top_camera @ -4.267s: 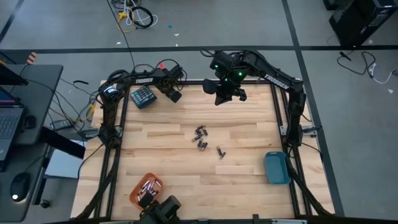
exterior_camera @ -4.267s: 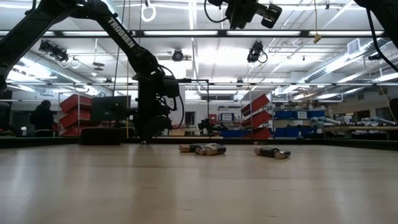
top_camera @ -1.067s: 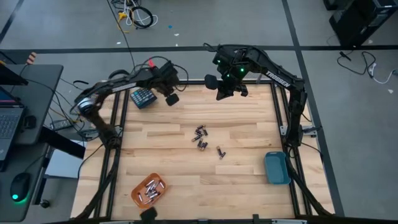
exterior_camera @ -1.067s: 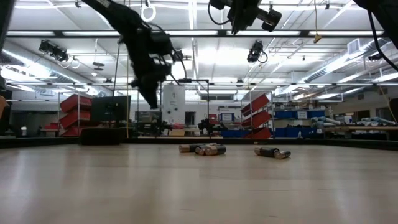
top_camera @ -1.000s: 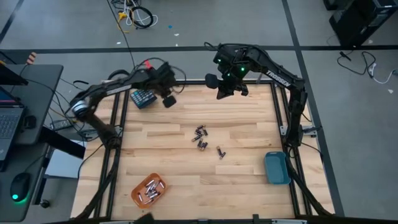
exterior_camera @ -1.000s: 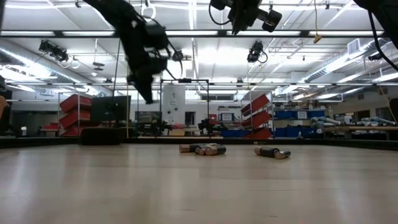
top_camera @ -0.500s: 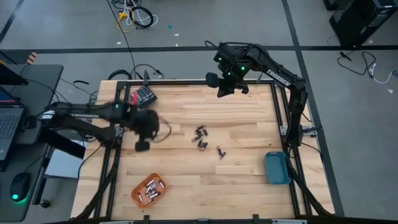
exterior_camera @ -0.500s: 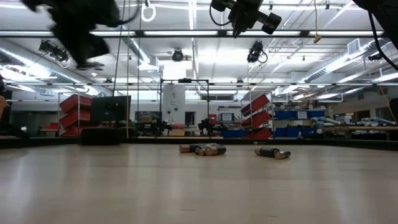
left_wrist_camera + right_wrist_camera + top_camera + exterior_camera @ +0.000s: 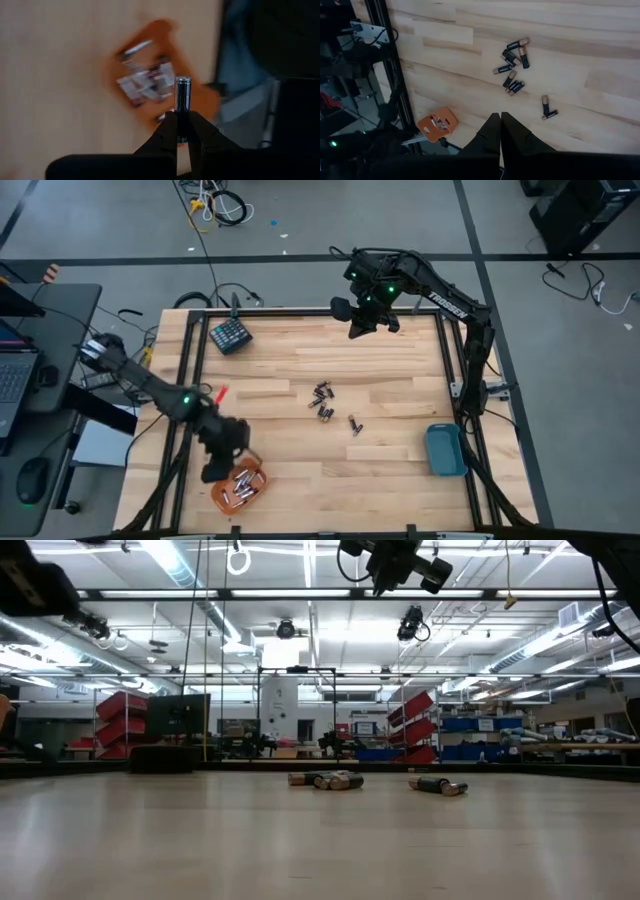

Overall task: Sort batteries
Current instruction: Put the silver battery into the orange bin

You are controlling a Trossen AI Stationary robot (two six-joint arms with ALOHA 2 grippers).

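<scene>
My left gripper [image 9: 182,117] is shut on one battery [image 9: 183,92] and hangs over the orange tray [image 9: 240,488] at the table's near left, which holds several batteries. In the high view this gripper [image 9: 215,470] is over the tray's far end. More batteries [image 9: 322,400] lie loose mid-table, with a pair [image 9: 354,425] a little to the right of them. They also show in the low view [image 9: 325,779] and the right wrist view [image 9: 512,65]. My right gripper [image 9: 500,117] is shut and holds nothing. It hangs high over the table's far edge [image 9: 357,322]. My left gripper pinches the battery's lower end [image 9: 182,111] between its two fingertips. The battery sticks out past the fingers, in line with them. It is lifted clear, above the orange tray.
A blue tray [image 9: 444,450] sits at the right edge. A dark teal keypad-like block [image 9: 230,335] lies at the far left corner. Dark frame posts run along the table's left and right sides.
My left arm has swung fast from the far edge beside the keypad block toward the near left corner. It turned as it went and now hangs over the orange tray. The right arm and the loose batteries have kept still.
</scene>
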